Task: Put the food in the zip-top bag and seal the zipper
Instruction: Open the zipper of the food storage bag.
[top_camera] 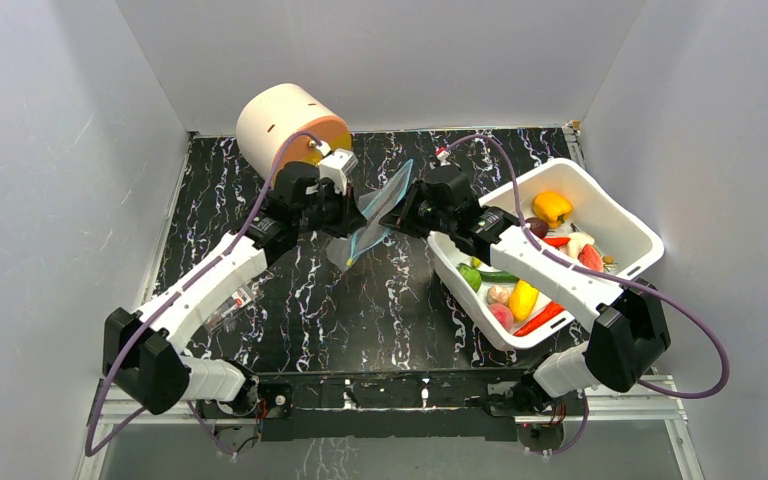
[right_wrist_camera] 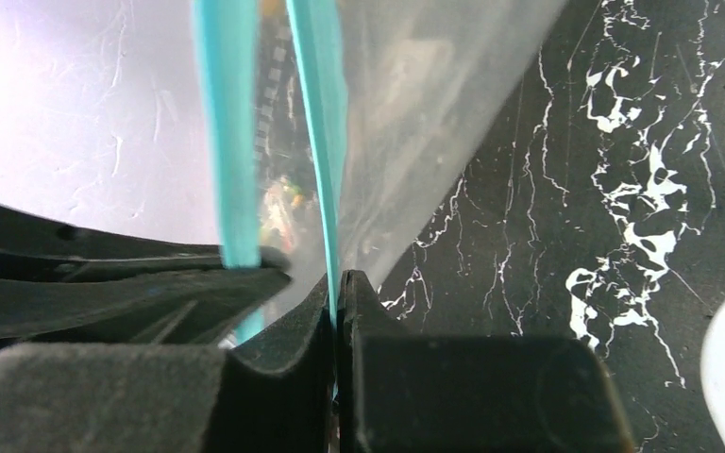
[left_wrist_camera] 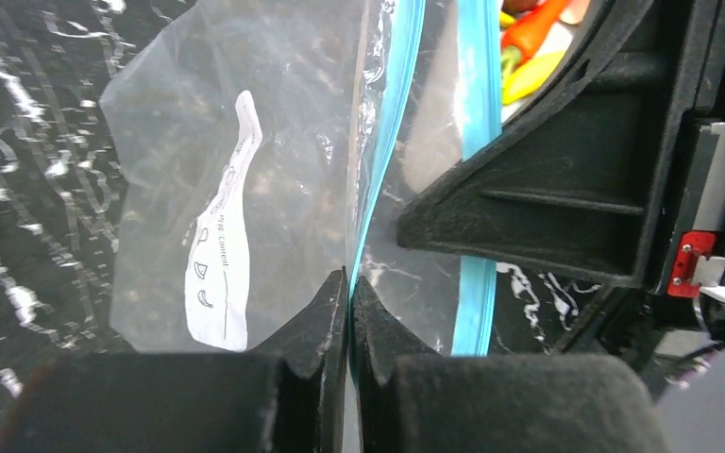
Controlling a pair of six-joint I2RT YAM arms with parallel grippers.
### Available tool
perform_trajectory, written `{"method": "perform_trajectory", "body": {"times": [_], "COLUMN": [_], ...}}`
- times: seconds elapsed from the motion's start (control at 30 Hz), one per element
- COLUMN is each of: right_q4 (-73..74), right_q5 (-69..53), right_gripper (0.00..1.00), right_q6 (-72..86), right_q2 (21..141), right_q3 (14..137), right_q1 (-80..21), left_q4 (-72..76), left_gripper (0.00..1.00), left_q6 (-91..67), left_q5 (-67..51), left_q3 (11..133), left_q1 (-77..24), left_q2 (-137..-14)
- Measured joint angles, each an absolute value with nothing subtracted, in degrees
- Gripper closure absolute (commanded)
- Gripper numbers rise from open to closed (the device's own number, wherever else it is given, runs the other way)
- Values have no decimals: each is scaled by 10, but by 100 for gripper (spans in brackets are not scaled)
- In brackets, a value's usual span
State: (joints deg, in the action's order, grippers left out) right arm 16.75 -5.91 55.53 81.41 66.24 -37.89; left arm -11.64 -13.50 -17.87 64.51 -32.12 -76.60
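The left gripper [left_wrist_camera: 349, 283] is pinching one lip of the thin teal-blue zipper strip [left_wrist_camera: 477, 113], its jaws pressed together. The right gripper [right_wrist_camera: 335, 283] is clamping the other lip the same way. The clear floppy plastic zip-top bag [top_camera: 380, 215] is hanging between them above the black marbled table [top_camera: 360, 310], with its mouth parting. The small plastic toy food [top_camera: 523, 298] (yellow, orange, red and green pieces among it) is lying in the white plastic tub [top_camera: 615, 203] on the right. As I judge it, only the opening of the bag is under way; the loading and the sealing are both waiting. A yellow speck is showing near the bag's lower corner, too small to identify.
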Motion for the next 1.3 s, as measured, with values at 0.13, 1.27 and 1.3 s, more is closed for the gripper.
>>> {"method": "perform_trajectory", "body": {"times": [0.13, 1.27, 1.3], "right_q4": [177, 227, 233], "right_q5": [-53, -65, -62], "right_gripper": [100, 29, 29], "right_q6": [540, 526, 516], "right_q2": [812, 745, 744], "right_q3": [662, 625, 633], "right_q1": [-379, -408, -408], "left_q4": [-130, -146, -145], "left_gripper": [100, 100, 100], "left_q6": [-110, -77, -76], "left_q5": [-119, -43, -42], "left_q3": [645, 487, 486], "left_q1": [-321, -327, -327], "left_q2": [-728, -497, -497]}}
